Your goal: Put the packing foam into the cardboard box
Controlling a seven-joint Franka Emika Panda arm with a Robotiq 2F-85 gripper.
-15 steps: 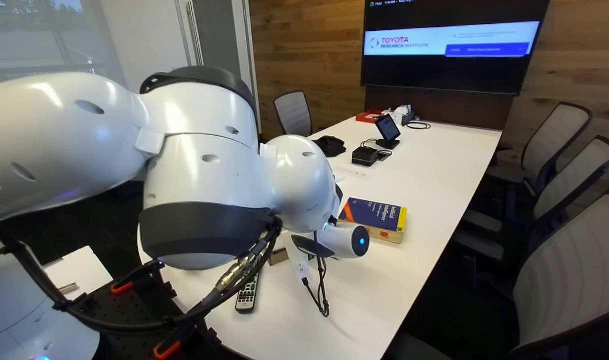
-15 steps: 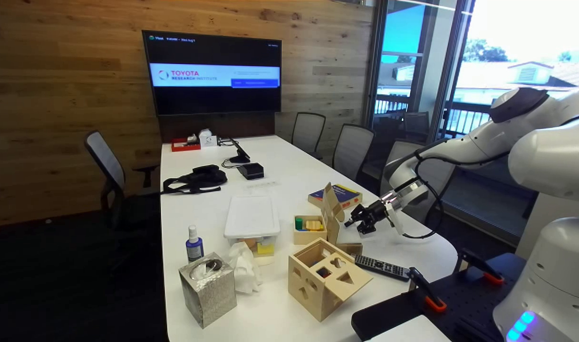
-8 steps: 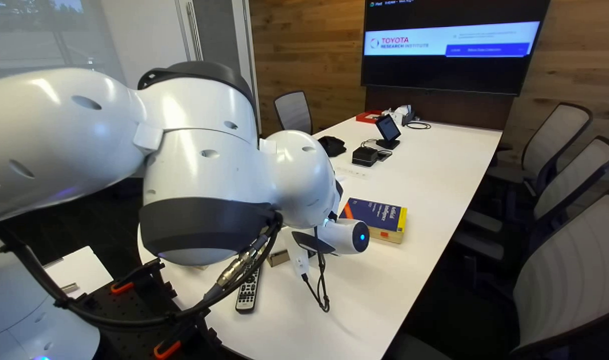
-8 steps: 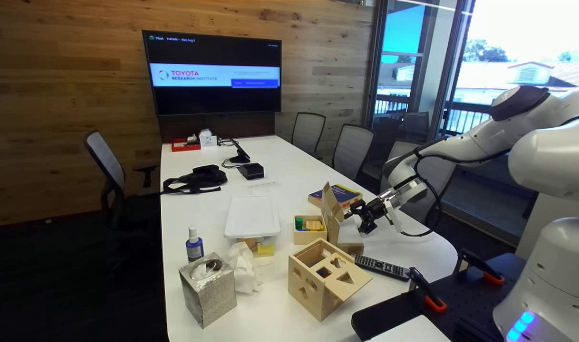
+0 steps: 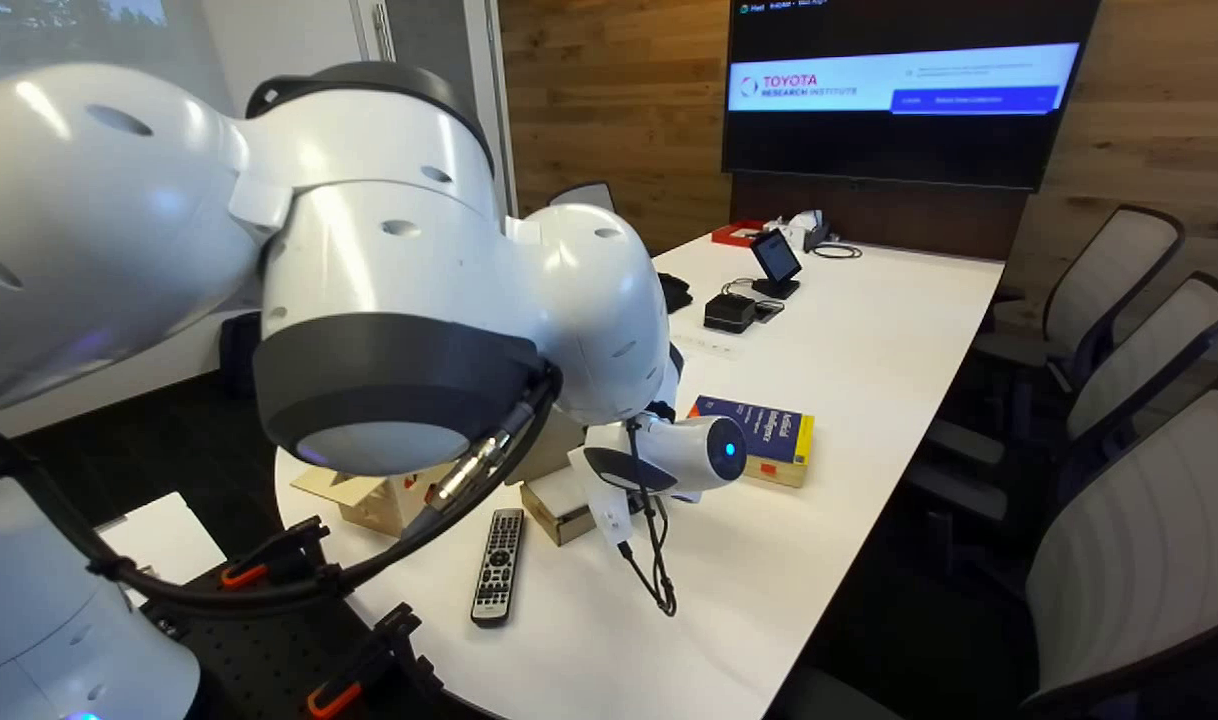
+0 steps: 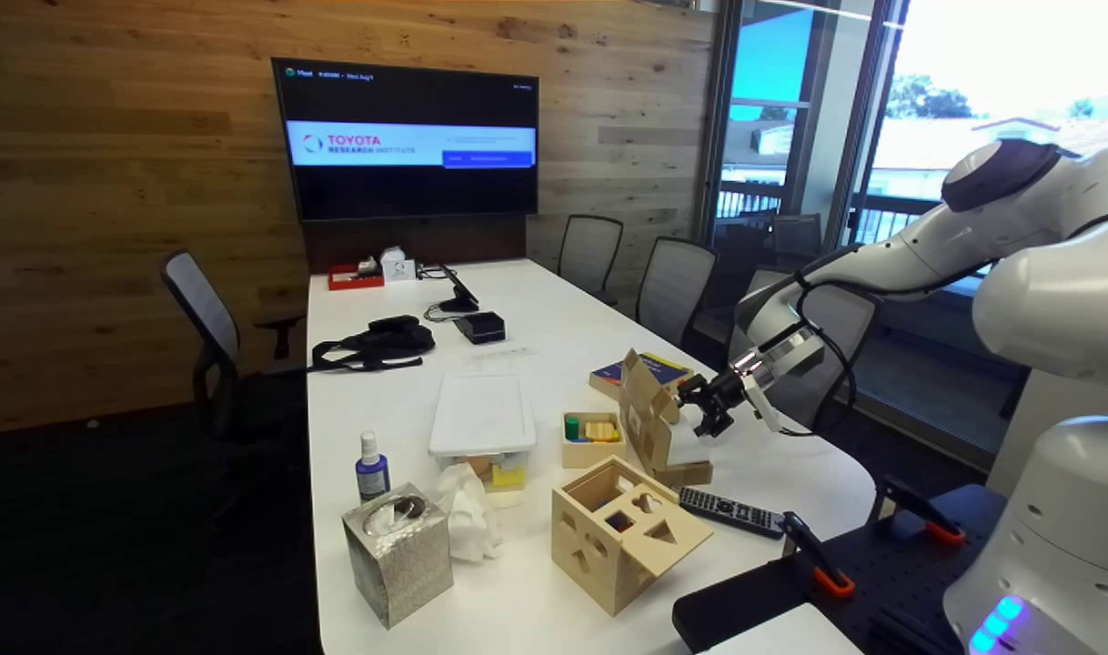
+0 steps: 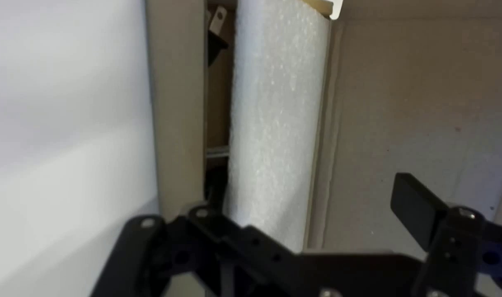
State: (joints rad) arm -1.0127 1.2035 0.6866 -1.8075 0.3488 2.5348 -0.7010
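Observation:
The cardboard box (image 6: 687, 474) stands on the table, its lid (image 6: 647, 400) raised. In the wrist view the packing foam (image 7: 275, 119), a white sheet with a rounded left edge, lies in the box along the lid's hinge. A dark gap separates it from the box wall (image 7: 177, 107). My gripper (image 7: 317, 198) is open above the box. Its right finger (image 7: 416, 210) shows in front of the lid, apart from the foam; the left fingertip is hard to make out against the dark gap. In an exterior view my gripper (image 6: 692, 414) hangs close to the lid's inner side.
A wooden cube with cut-outs (image 6: 599, 546) and a remote (image 6: 731, 511) are near the box. Behind the raised lid stand a small tray of blocks (image 6: 592, 455) and a thick blue book (image 6: 663, 375). A tissue box (image 6: 399, 555) and a lidded plastic bin (image 6: 483, 418) are farther off.
My arm has risen and drawn back a little. The box has shifted slightly toward the robot, and its lid shows more broadly.

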